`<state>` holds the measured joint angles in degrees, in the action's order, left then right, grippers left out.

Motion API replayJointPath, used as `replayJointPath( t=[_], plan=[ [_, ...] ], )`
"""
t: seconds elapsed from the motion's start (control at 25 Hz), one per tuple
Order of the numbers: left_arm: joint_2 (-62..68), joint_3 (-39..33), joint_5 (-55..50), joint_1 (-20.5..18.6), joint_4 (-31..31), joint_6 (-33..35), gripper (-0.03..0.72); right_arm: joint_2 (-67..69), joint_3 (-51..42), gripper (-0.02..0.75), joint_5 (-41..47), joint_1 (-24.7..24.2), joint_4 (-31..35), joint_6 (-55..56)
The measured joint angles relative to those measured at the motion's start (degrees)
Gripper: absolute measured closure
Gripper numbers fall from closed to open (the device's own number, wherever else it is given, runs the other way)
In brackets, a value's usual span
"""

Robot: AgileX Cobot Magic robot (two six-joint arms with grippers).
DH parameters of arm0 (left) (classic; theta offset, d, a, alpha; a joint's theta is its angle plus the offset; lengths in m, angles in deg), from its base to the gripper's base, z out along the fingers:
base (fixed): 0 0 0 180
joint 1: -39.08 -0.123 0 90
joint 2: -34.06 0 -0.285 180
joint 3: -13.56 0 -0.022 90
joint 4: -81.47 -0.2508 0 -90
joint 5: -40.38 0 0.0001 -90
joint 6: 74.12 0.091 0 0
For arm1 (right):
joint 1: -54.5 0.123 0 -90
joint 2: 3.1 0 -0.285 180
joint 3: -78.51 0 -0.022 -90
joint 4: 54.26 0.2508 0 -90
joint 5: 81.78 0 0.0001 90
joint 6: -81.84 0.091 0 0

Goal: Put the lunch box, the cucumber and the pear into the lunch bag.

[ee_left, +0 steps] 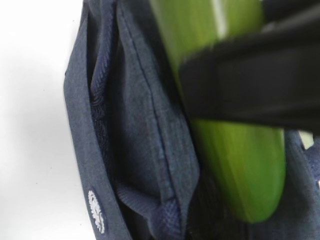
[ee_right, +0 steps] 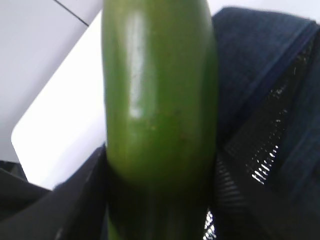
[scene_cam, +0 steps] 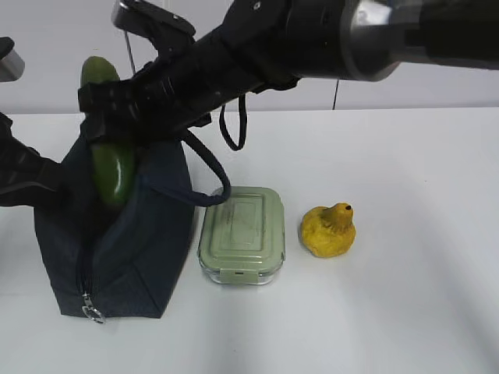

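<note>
My right gripper reaches across to the left and is shut on the dark green cucumber, holding it upright with its lower end in the open top of the navy lunch bag. The cucumber fills the right wrist view, clamped between the black jaws, with the bag behind it. In the left wrist view the cucumber hangs beside the bag's rim. My left gripper holds the bag's left rim. The lunch box and the yellow pear lie on the table to the right of the bag.
The white table reaches to the right and front. The bag's rope handle loops over towards the lunch box. The zipper pull hangs at the bag's front bottom corner. A black strap dangles from the right arm.
</note>
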<state>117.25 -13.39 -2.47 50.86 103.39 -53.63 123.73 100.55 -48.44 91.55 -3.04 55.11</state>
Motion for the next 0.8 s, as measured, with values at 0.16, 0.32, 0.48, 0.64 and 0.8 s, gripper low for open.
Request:
replayJointPath(
  t=[0.16, 0.32, 0.48, 0.64, 0.8],
  plan=[
    [0.0, 0.0, 0.12, 0.0, 0.0, 0.0, 0.699, 0.58, 0.03, 0.318, 3.59, 0.0, -7.66, 3.82],
    [0.0, 0.0, 0.25, 0.0, 0.0, 0.0, 0.699, 0.58, 0.13, 0.318, 6.15, 0.0, -16.45, 11.66],
    [0.0, 0.0, 0.61, 0.0, 0.0, 0.0, 0.699, 0.58, 0.13, 0.318, 8.95, 0.0, -24.18, 18.65],
    [0.0, 0.0, 0.67, 0.0, 0.0, 0.0, 0.7, 0.58, 0.13, 0.307, 10.54, 0.0, -25.9, 20.06],
    [0.0, 0.0, 0.79, 0.0, 0.0, 0.0, 0.7, 0.58, 0.26, 0.256, 11.16, 0.0, -25.9, 19.9]
  ],
)
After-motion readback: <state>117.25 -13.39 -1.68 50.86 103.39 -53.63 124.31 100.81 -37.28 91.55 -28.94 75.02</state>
